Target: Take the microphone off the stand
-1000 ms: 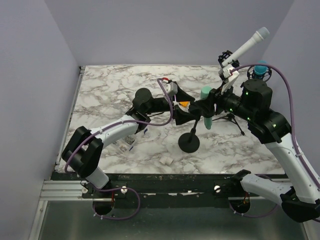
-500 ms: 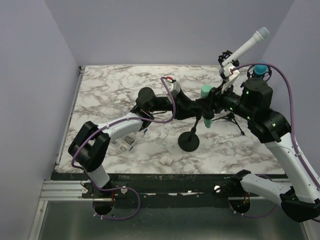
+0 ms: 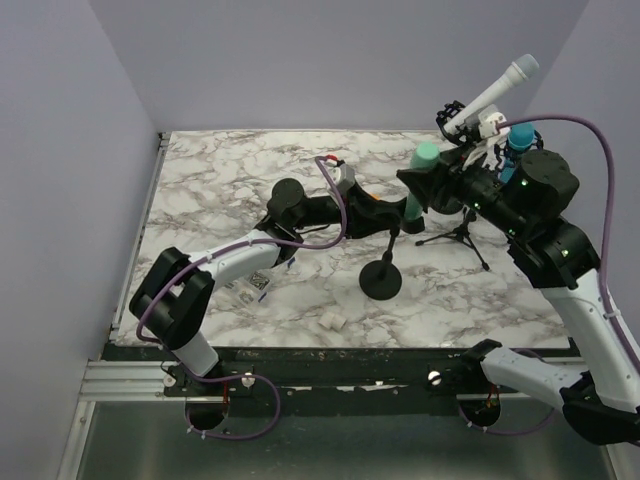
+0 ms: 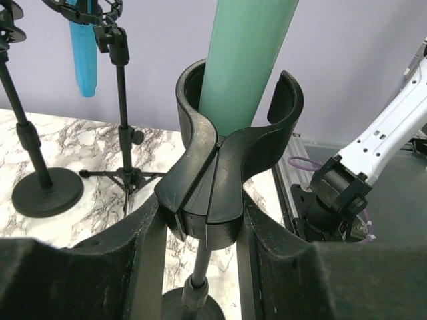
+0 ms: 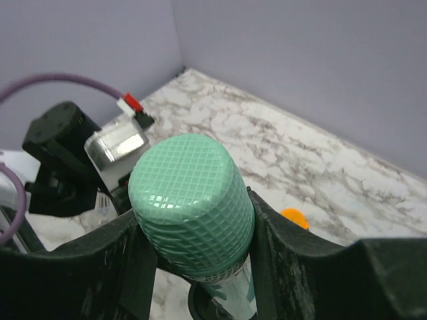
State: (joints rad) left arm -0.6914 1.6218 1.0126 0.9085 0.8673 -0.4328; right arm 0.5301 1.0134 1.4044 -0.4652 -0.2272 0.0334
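At mid-frame, the left gripper (image 3: 384, 220) has its jaws clenched on the stand (image 3: 381, 283) just under the clip (image 4: 220, 160). The mic (image 3: 424, 157) sits in that clip, not yet out. Just right, the right gripper (image 3: 430, 180) has its jaws grasping the mic's head. Lifting it clear is left to do.

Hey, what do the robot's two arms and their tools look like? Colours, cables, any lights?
The left arm and right arm have white link shells with bulky black joint housings. A purple cable loops along each. Small green lights glow on the right arm's black joints. The left tool and right tool have broad matte black fingers. A silver module with a red connector sits at the left wrist.
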